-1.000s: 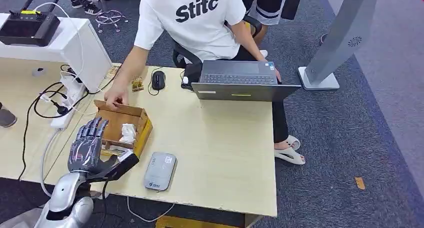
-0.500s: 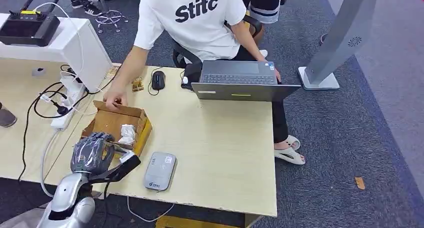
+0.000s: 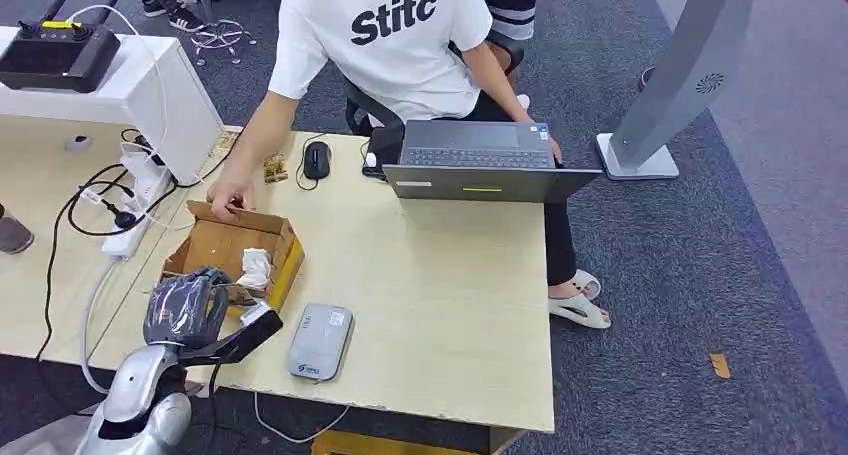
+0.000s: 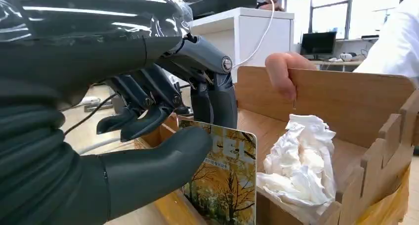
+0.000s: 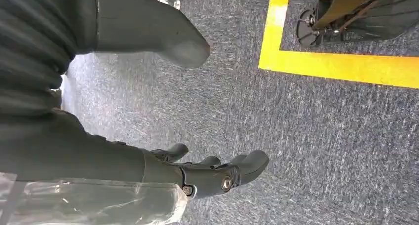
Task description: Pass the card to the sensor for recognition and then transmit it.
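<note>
In the left wrist view my left hand [image 4: 148,101] pinches a card [image 4: 232,185] printed with yellow autumn trees. The thumb [image 4: 163,165] presses its face and the dark fingers curl behind it. The card stands upright at the near wall of an open cardboard box [image 3: 222,237]. In the head view the left hand [image 3: 183,308] sits at the box's near left corner. The grey card sensor [image 3: 320,341] lies flat on the table to the right of that hand. My right hand [image 5: 212,173] hangs over grey carpet with its fingers apart and holds nothing.
A person's hand [image 3: 230,197] holds the box's far wall, and crumpled white tissue [image 3: 256,266] lies inside. A laptop [image 3: 478,160] and mouse [image 3: 317,159] sit at the table's far side. A power strip with cables [image 3: 135,225] lies left of the box.
My left hand's fingers, stretched out over the box a second ago, have curled in and closed on the card. The hand has drawn back a little toward me.
</note>
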Available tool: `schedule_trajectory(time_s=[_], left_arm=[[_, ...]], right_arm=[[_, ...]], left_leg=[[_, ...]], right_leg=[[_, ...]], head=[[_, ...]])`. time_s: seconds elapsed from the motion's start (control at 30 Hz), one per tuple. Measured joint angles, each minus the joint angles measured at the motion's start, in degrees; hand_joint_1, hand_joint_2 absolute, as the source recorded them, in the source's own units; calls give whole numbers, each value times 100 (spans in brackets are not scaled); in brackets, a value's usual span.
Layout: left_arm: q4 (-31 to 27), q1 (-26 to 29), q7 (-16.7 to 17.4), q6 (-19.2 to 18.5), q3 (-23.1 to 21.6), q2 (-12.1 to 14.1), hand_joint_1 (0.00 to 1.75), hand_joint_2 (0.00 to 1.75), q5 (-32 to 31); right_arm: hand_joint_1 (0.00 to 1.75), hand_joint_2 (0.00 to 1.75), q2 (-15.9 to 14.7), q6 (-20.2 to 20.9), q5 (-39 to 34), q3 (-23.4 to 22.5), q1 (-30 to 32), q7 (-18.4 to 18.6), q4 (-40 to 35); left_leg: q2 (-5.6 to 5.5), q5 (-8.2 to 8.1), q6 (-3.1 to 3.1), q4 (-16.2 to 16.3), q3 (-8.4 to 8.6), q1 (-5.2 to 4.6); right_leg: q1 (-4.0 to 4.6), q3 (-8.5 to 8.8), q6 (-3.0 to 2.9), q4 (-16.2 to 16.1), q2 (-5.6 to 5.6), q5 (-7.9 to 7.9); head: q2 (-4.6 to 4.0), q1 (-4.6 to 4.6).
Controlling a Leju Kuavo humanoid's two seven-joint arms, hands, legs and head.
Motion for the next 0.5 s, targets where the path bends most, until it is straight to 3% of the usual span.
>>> schedule_trajectory(time_s=[0.33,0.5], left_arm=[[-22,-30,59,85,2,68,175,175,-7],[-275,-234,138,114,50,313,175,175,-66]], right_arm=[[0,175,0,0,11,-2,0,-33,0],[0,175,0,-7,20,-35,0,-57,0]], left_leg=[[1,0,0,0,0,1],[-1,1,-1,0,1,3]], right_leg=[[0,-1,0,0,1,0],[1,-1,-1,1,-1,0]], head=[[0,0],[0,2]])
